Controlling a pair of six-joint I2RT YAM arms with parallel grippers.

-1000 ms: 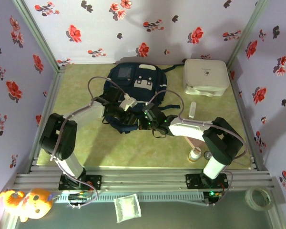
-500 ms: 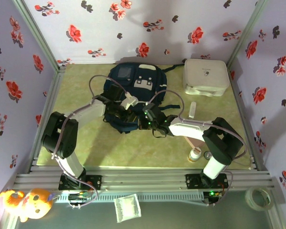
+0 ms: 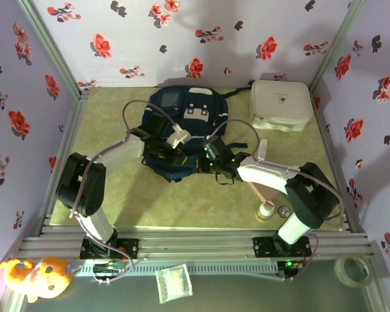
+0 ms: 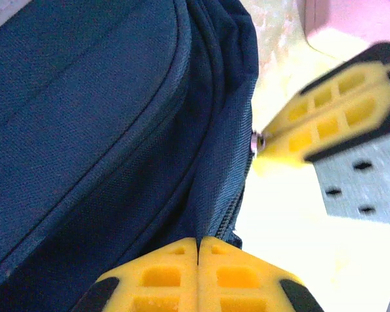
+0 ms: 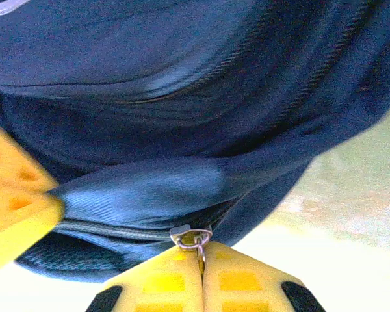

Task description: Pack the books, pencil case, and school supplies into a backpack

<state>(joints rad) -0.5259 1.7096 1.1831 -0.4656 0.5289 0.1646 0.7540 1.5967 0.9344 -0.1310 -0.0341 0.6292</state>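
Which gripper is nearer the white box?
Right. The right gripper is at the backpack's right side, short of the white box; the left gripper is farther left on the backpack.

Navy-blue backpack (image 3: 195, 130) lies flat, front panel facing up.

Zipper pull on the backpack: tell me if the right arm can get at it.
Yes, it seems so: the right gripper is shut on the zipper pull at the edge of the backpack.

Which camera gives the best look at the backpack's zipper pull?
Right wrist view: the zipper pull is close and sharp, pinched in the shut right gripper. Left wrist view shows it as a small metal glint; top view, too small to tell.
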